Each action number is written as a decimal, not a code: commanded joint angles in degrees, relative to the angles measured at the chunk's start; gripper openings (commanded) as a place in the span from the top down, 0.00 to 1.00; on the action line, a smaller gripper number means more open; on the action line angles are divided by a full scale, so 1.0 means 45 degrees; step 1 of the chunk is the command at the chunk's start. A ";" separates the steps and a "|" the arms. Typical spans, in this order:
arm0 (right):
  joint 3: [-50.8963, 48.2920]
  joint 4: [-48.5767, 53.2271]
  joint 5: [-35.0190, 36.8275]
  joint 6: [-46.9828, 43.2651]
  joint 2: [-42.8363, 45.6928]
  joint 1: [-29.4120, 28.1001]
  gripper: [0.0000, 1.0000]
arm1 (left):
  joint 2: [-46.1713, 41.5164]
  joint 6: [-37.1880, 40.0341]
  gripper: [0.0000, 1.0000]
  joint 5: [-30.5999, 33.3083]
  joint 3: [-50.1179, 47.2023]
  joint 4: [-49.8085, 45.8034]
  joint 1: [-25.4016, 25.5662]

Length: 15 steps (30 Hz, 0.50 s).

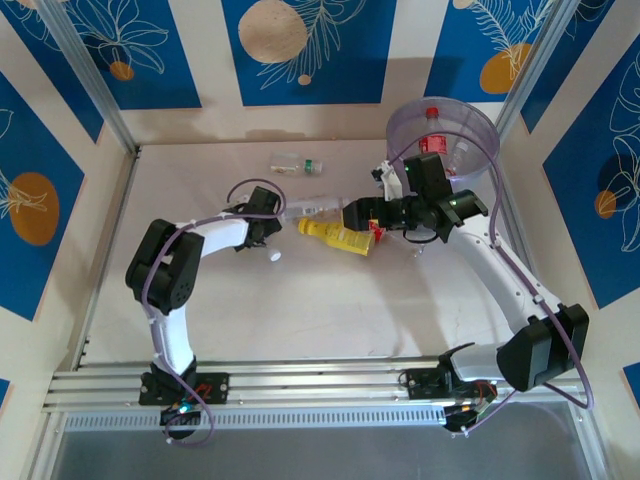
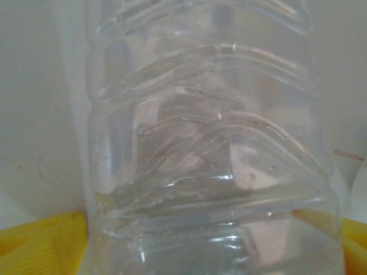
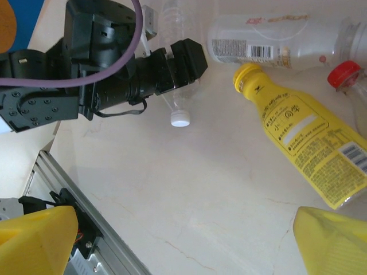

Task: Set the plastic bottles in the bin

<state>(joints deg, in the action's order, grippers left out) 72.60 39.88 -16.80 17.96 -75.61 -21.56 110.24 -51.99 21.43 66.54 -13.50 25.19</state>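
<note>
Where the bin (image 1: 478, 118) stands, a red-capped bottle (image 1: 432, 130) sits inside it.

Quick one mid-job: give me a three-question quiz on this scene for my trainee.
1. True or false: the yellow bottle lies inside the bin.
2. Which does the left end effector straddle? A) a green-capped bottle B) the white-capped bottle C) a red-capped bottle
3. Fill in: the right end effector hangs over the table with its jaws ___.

Key: 1 false, it lies on the table; 2 B; 3 open.
</note>
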 commanded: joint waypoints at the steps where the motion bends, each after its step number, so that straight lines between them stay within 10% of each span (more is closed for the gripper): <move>1: -0.0366 0.0175 0.0158 0.0219 0.0438 -0.0165 0.03 | 0.0712 0.0059 0.15 -0.0527 0.0108 0.0363 -0.0157; 10: -0.0648 -0.0354 0.0476 0.1071 -0.0154 -0.1023 0.04 | -0.1714 0.0614 0.31 -0.0997 -0.1358 0.0844 -0.0153; 15: -0.0713 -0.1321 0.0161 0.2383 -0.0264 -0.0765 0.05 | -0.3782 0.2650 0.30 -0.4593 -0.2499 0.2745 -0.0154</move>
<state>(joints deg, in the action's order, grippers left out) 69.97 37.17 -15.05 24.16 -76.82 -25.78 98.65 -46.94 12.27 57.04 -8.32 24.84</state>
